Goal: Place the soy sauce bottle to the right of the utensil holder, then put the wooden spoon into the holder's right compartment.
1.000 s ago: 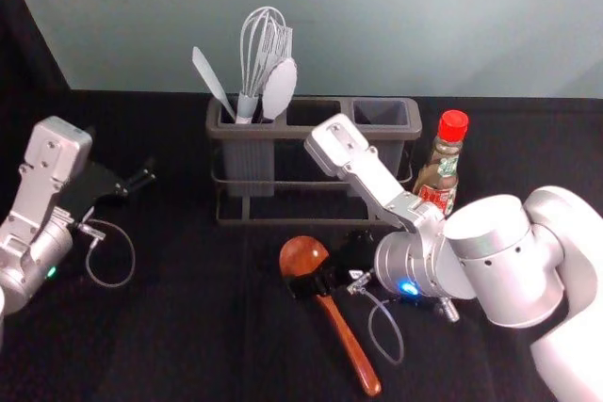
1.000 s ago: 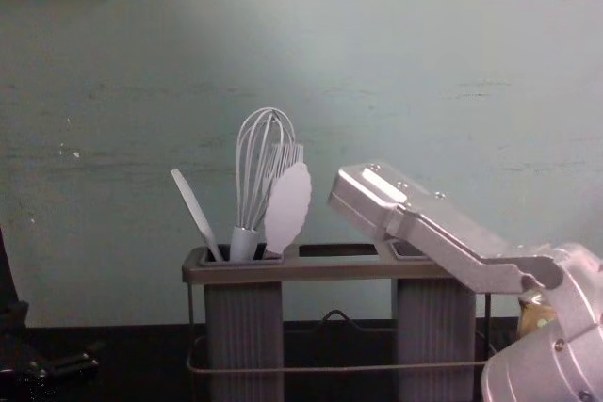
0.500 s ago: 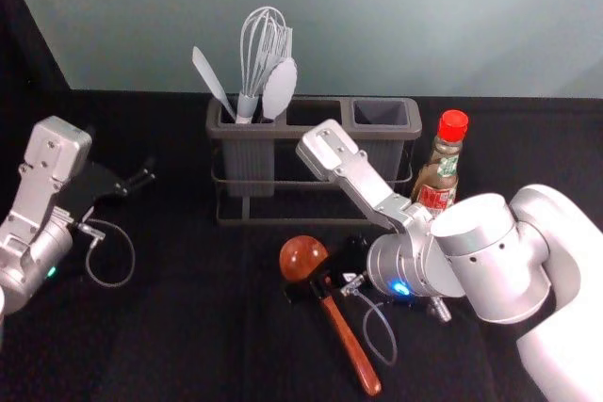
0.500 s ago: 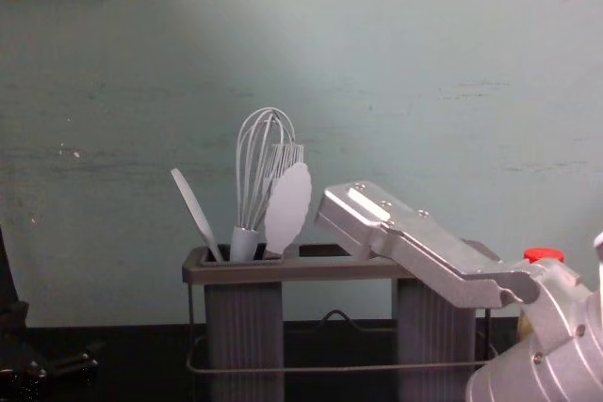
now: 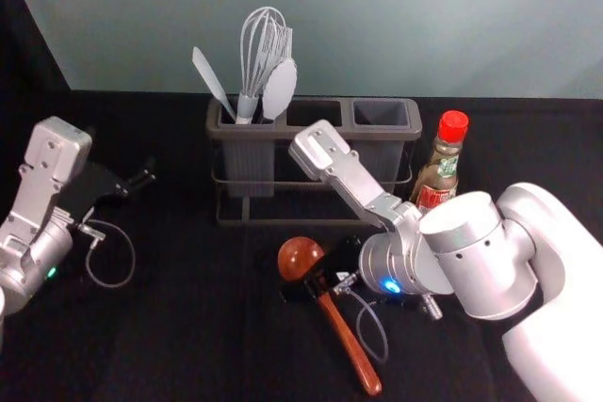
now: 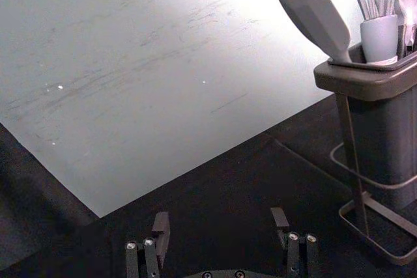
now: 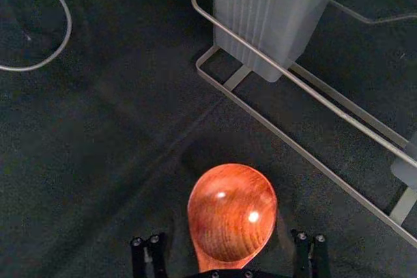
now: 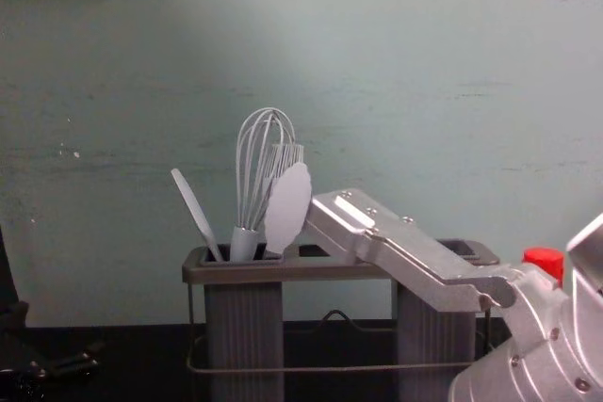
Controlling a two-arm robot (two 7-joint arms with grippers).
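Observation:
My right gripper (image 5: 313, 287) is low over the neck of the wooden spoon (image 5: 350, 350), which lies on the table in front of the utensil holder (image 5: 316, 110). In the right wrist view the right gripper (image 7: 228, 242) is open, with the spoon's bowl (image 7: 231, 209) showing between its fingers. The soy sauce bottle (image 5: 441, 168), red-capped, stands upright just right of the holder. The holder's right compartment (image 5: 381, 112) holds nothing. My left gripper (image 5: 139, 179) is parked at the left; in the left wrist view the left gripper (image 6: 221, 226) is open.
A whisk (image 5: 256, 58), a spatula (image 5: 213, 82) and other light utensils stand in the holder's left compartment. Behind the table rises a pale wall (image 8: 424, 72). The holder's wire frame (image 7: 293, 144) runs close beyond the spoon's bowl.
My right arm has shifted left and slightly lower, uncovering the holder's right compartment and, in the chest view, the bottle's red cap. The spoon's bowl has moved very slightly left. The left arm has stayed still.

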